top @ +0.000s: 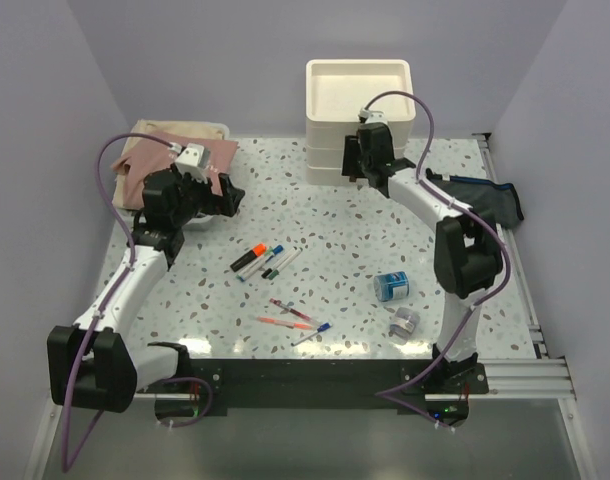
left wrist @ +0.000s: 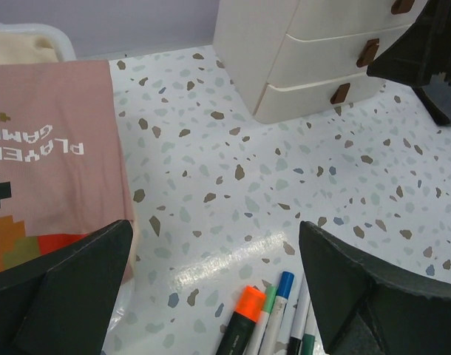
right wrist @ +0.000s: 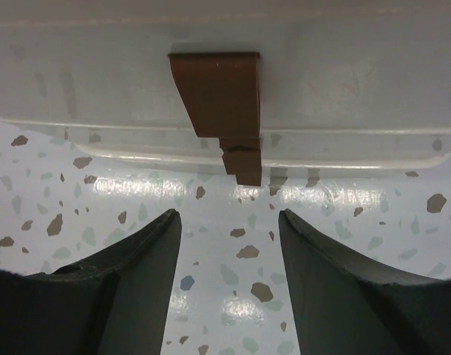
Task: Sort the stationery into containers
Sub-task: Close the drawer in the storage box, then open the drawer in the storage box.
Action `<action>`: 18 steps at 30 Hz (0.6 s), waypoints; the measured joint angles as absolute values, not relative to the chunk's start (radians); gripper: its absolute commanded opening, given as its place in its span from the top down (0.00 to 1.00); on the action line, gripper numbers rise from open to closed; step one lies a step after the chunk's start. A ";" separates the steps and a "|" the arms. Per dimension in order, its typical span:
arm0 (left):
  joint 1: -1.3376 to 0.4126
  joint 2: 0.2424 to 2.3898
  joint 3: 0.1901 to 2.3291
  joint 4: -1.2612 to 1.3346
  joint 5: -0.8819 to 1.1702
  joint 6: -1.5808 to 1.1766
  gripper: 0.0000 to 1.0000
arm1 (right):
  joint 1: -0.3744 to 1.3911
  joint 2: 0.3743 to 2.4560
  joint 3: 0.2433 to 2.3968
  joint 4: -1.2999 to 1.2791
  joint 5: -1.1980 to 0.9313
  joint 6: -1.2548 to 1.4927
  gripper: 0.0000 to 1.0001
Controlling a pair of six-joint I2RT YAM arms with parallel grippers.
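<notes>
Top external view: the cream drawer unit (top: 323,150) stands far on the table (top: 335,215), all three drawers shut. The navy pouch (top: 488,200) lies flat to its right. My right hand (right wrist: 229,222) faces the top brown handle, fingers parted, gripping nothing. My left hand (left wrist: 216,229) hangs wide open near the markers (top: 260,258). Pens (top: 290,315) and two rolls (top: 391,287) lie loose nearer me.

Wide-spread left claw (left wrist: 214,255), partly spread right claw (right wrist: 229,248), both empty.
</notes>
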State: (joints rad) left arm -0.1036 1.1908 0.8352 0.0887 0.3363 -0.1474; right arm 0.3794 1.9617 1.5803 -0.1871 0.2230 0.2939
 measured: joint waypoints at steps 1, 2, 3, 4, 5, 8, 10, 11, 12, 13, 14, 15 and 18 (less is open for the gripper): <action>-0.104 1.191 0.835 0.088 0.336 -0.147 0.00 | 0.379 1.972 1.586 -0.178 0.224 0.292 0.41; -0.104 1.191 0.834 0.090 0.336 -0.147 0.00 | 0.379 1.983 1.590 -0.167 0.226 0.290 0.42; -0.104 1.190 0.834 0.093 0.336 -0.147 0.00 | 0.379 1.993 1.594 -0.160 0.228 0.288 0.42; -0.104 1.190 0.834 0.094 0.336 -0.147 0.00 | 0.379 2.005 1.597 -0.153 0.228 0.286 0.43; -0.104 1.190 0.833 0.094 0.336 -0.147 0.00 | 0.379 2.017 1.599 -0.149 0.228 0.284 0.43; -0.104 1.190 0.833 0.096 0.336 -0.147 0.00 | 0.379 2.045 1.608 -0.133 0.243 0.269 0.43; -0.104 1.190 0.833 0.096 0.334 -0.147 0.00 | 0.379 2.055 1.628 -0.131 0.244 0.264 0.44; -0.104 1.190 0.833 0.096 0.333 -0.147 0.00 | 0.379 2.057 1.634 -0.131 0.245 0.262 0.44; -0.104 1.190 0.833 0.096 0.333 -0.147 0.00 | 0.378 2.059 1.638 -0.131 0.245 0.260 0.44; -0.104 1.190 0.833 0.096 0.333 -0.147 0.00 | 0.378 2.060 1.641 -0.131 0.246 0.257 0.44; -0.104 1.190 0.833 0.097 0.333 -0.147 0.00 | 0.377 2.060 1.644 -0.130 0.246 0.253 0.45; -0.104 1.190 0.833 0.097 0.332 -0.147 0.00 | 0.376 2.060 1.647 -0.130 0.247 0.249 0.46; -0.104 1.190 0.830 0.101 0.332 -0.147 0.00 | 0.373 2.060 1.652 -0.125 0.253 0.241 0.53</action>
State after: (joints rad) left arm -0.1036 1.1904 0.8299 0.1009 0.3325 -0.1474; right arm 0.3729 2.0598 1.6524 -0.1246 0.2527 0.2413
